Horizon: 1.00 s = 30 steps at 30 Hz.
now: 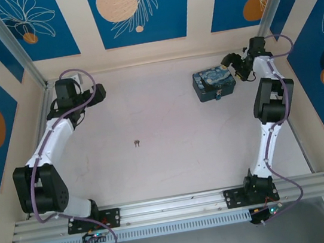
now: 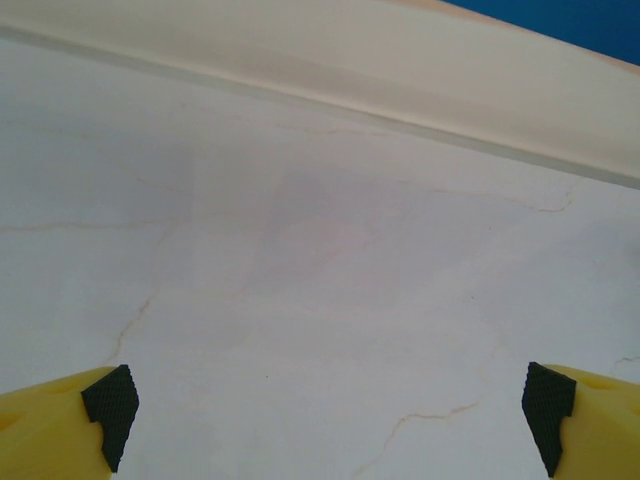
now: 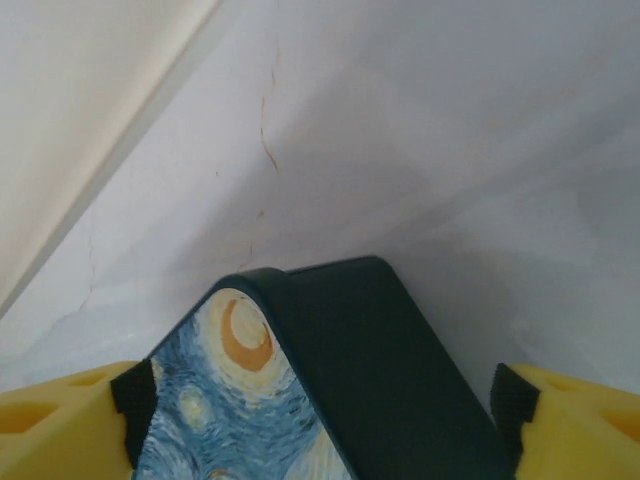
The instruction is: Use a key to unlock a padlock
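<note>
The key (image 1: 136, 142) is a tiny grey piece lying alone mid-table. The padlock (image 1: 219, 95) is a small speck on the near wall of the blue-and-yellow painted box (image 1: 213, 83), too small for detail. My right gripper (image 1: 233, 68) is at the box's far right corner. In the right wrist view that gripper (image 3: 322, 420) stands open, its black pads (image 3: 133, 405) on either side of the box's corner (image 3: 350, 340); whether they touch it I cannot tell. My left gripper (image 1: 99, 93) is at the far left, and in its wrist view it (image 2: 330, 410) is open over bare table.
The table (image 1: 173, 156) is pale with fine cracks. A low cream wall (image 2: 400, 70) borders its far edge, close ahead of the left gripper. Metal posts (image 1: 12, 46) stand at the back corners. Both arm bases sit on the rail (image 1: 174, 207) at the near edge.
</note>
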{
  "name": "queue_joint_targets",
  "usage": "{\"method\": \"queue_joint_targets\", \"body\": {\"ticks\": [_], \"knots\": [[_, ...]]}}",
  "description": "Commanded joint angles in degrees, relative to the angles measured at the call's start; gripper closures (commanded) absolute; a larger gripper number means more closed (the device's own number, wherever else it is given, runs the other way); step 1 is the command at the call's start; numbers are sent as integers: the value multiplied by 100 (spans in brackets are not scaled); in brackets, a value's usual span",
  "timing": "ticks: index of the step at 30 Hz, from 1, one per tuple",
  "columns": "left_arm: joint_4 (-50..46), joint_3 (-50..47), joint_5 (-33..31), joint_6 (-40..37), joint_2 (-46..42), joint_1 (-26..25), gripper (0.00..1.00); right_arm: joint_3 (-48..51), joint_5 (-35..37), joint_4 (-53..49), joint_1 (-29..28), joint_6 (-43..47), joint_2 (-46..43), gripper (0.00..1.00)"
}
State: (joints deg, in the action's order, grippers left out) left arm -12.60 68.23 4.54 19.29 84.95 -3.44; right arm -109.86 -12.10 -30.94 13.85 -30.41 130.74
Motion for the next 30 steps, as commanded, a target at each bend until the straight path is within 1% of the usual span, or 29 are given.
{"method": "queue_joint_targets", "body": {"ticks": [1,4,7,9,11,14,15,17,19,20,22,25,28,30], "knots": [[-620,207,387,542,67,-6,0,-141,-549,-426,-236,59,79,17],[-501,66,656,845,7,-11,0,281,-601,-241,-475,99,-130,22],[-455,-100,749,1018,-70,-50,0,945,-703,152,-714,-93,-512,25],[-471,-190,725,1064,-89,-92,0,1438,-843,496,-902,-325,-784,25],[-466,-285,722,1077,-102,-153,0,1883,-982,851,-1168,-562,-1032,25],[-400,-452,737,1114,-109,-274,0,2372,-1055,1312,-1728,-919,-1380,25],[-348,-514,787,1119,-110,-314,0,2483,-1018,1425,-1975,-1022,-1475,24],[-302,-607,853,1197,-88,-404,0,2559,-751,1477,-2364,-1161,-1600,15],[-228,-707,979,1267,-74,-527,0,2610,-418,1484,-2694,-1275,-1738,3],[-208,-757,1021,1302,-70,-587,0,2659,-224,1470,-2810,-1311,-1818,1],[-165,-853,1114,1371,-74,-764,0,2861,102,1510,-2990,-1435,-2033,1],[-95,-1008,1086,1407,-96,-1065,0,3250,406,1653,-3130,-1520,-2380,1],[9,-1129,963,1520,-30,-1360,0,3543,550,1704,-3201,-1471,-2584,1],[164,-1154,960,1607,111,-1478,0,3652,521,1748,-3223,-1456,-2590,1]]}}
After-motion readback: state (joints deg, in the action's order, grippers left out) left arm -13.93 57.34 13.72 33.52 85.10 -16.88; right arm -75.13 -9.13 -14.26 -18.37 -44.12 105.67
